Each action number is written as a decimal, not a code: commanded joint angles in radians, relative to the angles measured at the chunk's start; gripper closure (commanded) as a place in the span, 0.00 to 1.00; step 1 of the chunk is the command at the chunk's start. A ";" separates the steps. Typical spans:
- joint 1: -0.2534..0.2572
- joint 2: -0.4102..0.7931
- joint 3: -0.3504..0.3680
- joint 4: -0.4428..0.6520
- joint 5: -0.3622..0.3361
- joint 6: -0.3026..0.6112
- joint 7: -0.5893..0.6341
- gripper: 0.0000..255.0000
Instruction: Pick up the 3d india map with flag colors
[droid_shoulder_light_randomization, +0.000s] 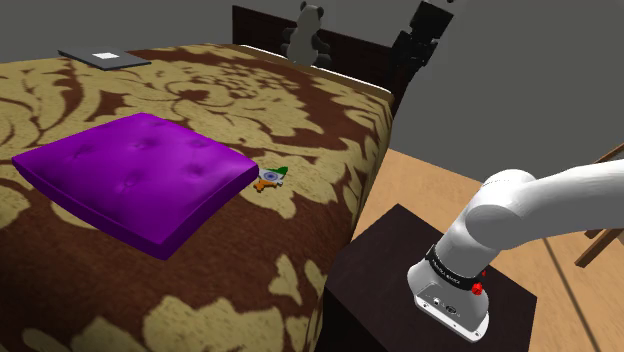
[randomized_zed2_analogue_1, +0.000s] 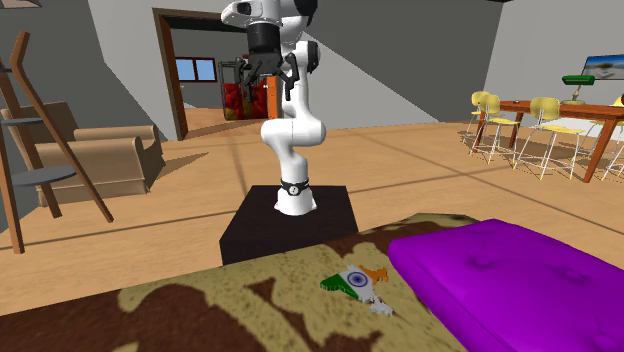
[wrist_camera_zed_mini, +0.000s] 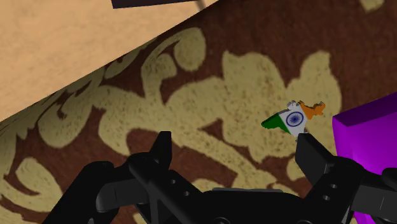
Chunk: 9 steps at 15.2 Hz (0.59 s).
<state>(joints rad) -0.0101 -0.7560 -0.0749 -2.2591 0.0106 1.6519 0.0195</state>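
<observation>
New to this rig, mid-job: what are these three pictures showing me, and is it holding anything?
It is a white robot arm on a dark box beside a bed. One picture looks from beside the box over the patterned bedspread. One looks back across the bed at the arm. The third looks from the hand, past its black claw. On the bedspread lie a purple cushion and, close beside it, a small India map in orange, white and green. The claw's fingers stand apart, raised above the bed, holding nothing.
</observation>
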 joint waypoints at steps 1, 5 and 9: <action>0.000 0.000 0.000 0.000 0.000 0.000 0.000 0.00; 0.034 0.091 0.015 -0.031 0.007 0.111 -0.035 0.00; 0.067 0.195 0.030 -0.045 0.013 0.219 -0.069 0.00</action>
<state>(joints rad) 0.0483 -0.5824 -0.0498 -2.2958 0.0222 1.8417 -0.0420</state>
